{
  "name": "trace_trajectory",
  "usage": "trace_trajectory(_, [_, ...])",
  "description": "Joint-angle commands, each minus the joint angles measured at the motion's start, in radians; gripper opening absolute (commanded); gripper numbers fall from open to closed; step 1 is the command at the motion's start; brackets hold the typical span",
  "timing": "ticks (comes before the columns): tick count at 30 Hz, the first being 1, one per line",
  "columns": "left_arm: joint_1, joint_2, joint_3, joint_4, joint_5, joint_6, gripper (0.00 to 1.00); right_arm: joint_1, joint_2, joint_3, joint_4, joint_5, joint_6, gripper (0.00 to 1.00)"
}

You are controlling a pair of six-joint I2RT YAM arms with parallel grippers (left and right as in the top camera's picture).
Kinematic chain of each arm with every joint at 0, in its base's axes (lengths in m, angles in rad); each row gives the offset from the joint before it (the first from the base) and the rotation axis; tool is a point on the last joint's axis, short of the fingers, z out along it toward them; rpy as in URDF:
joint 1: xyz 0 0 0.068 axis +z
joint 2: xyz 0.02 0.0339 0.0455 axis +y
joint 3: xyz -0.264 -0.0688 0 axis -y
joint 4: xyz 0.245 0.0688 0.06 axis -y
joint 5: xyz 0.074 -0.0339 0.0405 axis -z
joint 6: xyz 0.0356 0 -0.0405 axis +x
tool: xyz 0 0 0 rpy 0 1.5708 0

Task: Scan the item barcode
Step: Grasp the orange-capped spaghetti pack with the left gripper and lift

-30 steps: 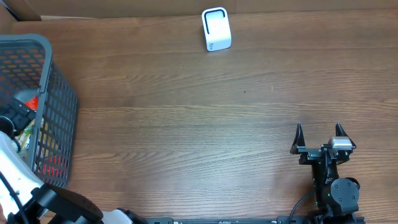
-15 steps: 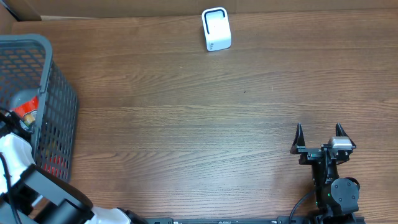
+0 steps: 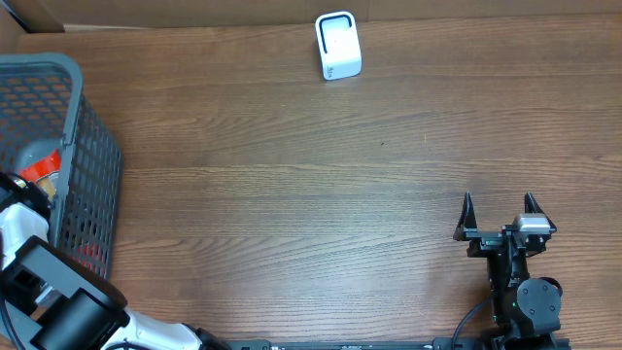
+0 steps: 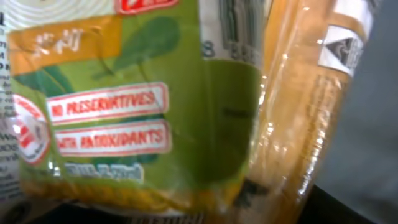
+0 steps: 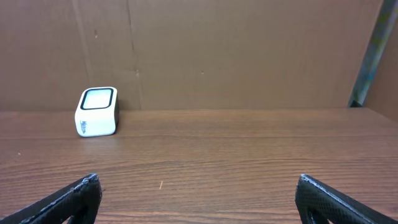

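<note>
Right jaws released, wide; left jaws unclear, facing one green packet point(image 4: 137, 112); one basket point(image 3: 97, 185); one scanner point(image 3: 338, 45).

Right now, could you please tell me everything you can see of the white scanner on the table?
The white scanner is a small boxy unit with rounded corners, plastic by its look, with a dark-rimmed pale window on its upper front and small dark print below. It stands upright, alone, near the far edge of the wooden table, touching nothing else.
</note>
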Motion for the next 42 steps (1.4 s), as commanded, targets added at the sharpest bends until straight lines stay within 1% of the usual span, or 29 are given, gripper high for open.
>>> trace_trajectory(1, [-0.008, 0.061, -0.041, -0.002, 0.002, -0.007, 0.64, 0.006, -0.009, -0.010, 0.007, 0.001, -0.004, 1.00])
trace_trajectory(3, [-0.006, 0.061, -0.041, 0.000, 0.002, -0.007, 0.19, 0.006, -0.009, -0.010, 0.007, 0.001, -0.004, 1.00])
trace_trajectory(4, [-0.005, 0.061, -0.041, 0.000, 0.002, -0.008, 0.04, 0.006, -0.009, -0.010, 0.007, 0.001, -0.004, 1.00])
trace_trajectory(9, [-0.003, 0.051, -0.009, -0.036, 0.013, -0.006, 0.04, 0.006, -0.009, -0.010, 0.007, 0.001, -0.004, 1.00])
trace_trajectory(12, [-0.005, 0.030, 0.068, -0.111, 0.014, -0.007, 0.04, 0.006, -0.009, -0.010, 0.007, 0.001, -0.004, 1.00])
trace_trajectory(15, [-0.005, -0.003, 0.186, -0.202, 0.059, -0.007, 0.04, 0.006, -0.009, -0.010, 0.007, 0.001, -0.004, 1.00])
trace_trajectory(21, [-0.005, -0.082, 0.445, -0.329, 0.239, -0.026, 0.04, 0.006, -0.009, -0.010, 0.007, 0.001, -0.004, 1.00])
trace_trajectory(24, [-0.005, -0.114, 0.530, -0.356, 0.280, -0.031, 0.04, 0.006, -0.009, -0.010, 0.007, 0.001, -0.004, 1.00])
trace_trajectory(36, [-0.006, -0.278, 0.761, -0.372, 0.501, -0.086, 0.04, 0.006, -0.009, -0.010, 0.007, 0.001, -0.004, 1.00])
trace_trajectory(37, [-0.006, -0.292, 0.777, -0.371, 0.530, -0.086, 0.04, 0.006, -0.009, -0.010, 0.007, 0.001, -0.004, 1.00])
trace_trajectory(38, [-0.007, -0.315, 0.808, -0.372, 0.610, -0.085, 0.04, 0.006, -0.009, -0.010, 0.007, 0.001, -0.004, 1.00])
trace_trajectory(40, [-0.016, -0.343, 0.836, -0.375, 0.719, -0.085, 0.04, 0.006, -0.009, -0.010, 0.007, 0.001, -0.004, 1.00])
trace_trajectory(42, [-0.037, -0.375, 0.848, -0.379, 0.796, -0.085, 0.04, 0.006, -0.009, -0.010, 0.007, 0.001, -0.004, 1.00])
